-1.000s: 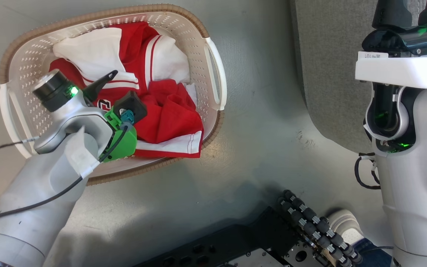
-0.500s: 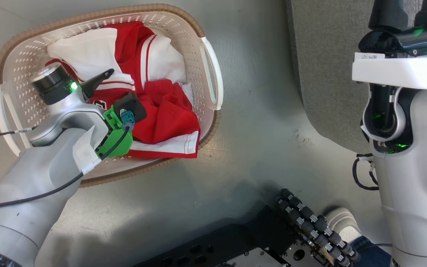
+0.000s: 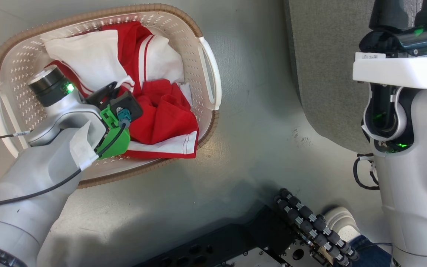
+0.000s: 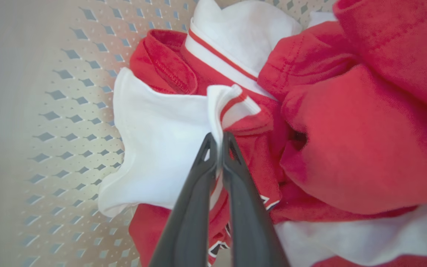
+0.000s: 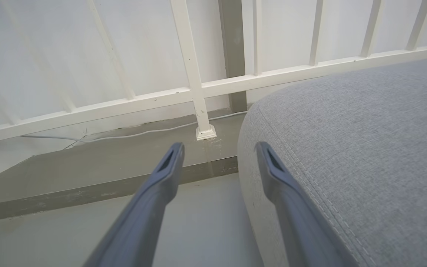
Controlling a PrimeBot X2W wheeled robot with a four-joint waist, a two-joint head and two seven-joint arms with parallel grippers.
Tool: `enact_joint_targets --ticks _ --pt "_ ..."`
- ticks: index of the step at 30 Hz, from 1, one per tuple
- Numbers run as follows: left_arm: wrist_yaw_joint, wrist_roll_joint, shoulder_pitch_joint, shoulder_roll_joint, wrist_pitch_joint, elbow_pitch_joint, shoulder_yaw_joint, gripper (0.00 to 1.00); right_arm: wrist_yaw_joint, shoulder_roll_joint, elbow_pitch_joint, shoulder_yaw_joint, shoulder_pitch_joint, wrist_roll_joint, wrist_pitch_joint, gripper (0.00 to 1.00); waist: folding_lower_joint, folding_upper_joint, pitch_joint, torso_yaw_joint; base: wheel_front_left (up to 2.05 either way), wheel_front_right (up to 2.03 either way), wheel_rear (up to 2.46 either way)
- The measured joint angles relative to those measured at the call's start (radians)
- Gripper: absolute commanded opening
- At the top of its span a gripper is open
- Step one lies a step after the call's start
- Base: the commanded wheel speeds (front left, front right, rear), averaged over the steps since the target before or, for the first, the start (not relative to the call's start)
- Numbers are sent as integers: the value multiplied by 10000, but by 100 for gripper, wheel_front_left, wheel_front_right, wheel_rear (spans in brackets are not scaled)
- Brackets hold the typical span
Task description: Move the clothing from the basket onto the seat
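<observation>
red-and-white clothing (image 3: 161, 122) heaped in cream perforated basket (image 3: 24, 63), left gripper (image 4: 218, 140) pinching white fold, right gripper (image 5: 219, 152) open beside grey seat (image 5: 347, 129) edge, floor (image 3: 258, 122) between

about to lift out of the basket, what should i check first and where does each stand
1. Left jaws shut on the clothing: ok, they pinch a white fold with a red stripe.
2. Only one garment pinched: cannot tell.
3. Clothing free of the basket handles: ok, it lies inside the rim.
4. Right jaws open and holding nothing: ok.
5. Seat ready to receive: ok, the part in view is bare.
</observation>
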Motion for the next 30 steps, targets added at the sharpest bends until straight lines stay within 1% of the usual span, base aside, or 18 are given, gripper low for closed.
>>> enact_joint_targets --ticks 12,18,20,26,30 --pt "0 -621 -105 -543 -736 63 253 0 0 0 353 -430 1 -259 0 100 0 0 -468 281 0 0 0" --pt "2 -1051 -104 -834 -993 -125 729 0 12 0 715 -535 20 -667 0 100 0 0 -878 526 0 0 0" --pt "6 -1388 -98 -997 -1080 -226 947 0 17 0 825 -610 47 -834 0 100 0 0 -1050 617 0 0 0" --pt "75 -2182 -49 -1459 -1250 -696 1605 0 194 0 1193 -846 343 -1139 0 100 0 0 -1652 918 0 0 0" --pt "77 -2589 79 -1553 -1254 -1018 1848 0 332 -4 1448 -1009 575 -1381 0 100 0 0 -2115 1147 0 0 0"
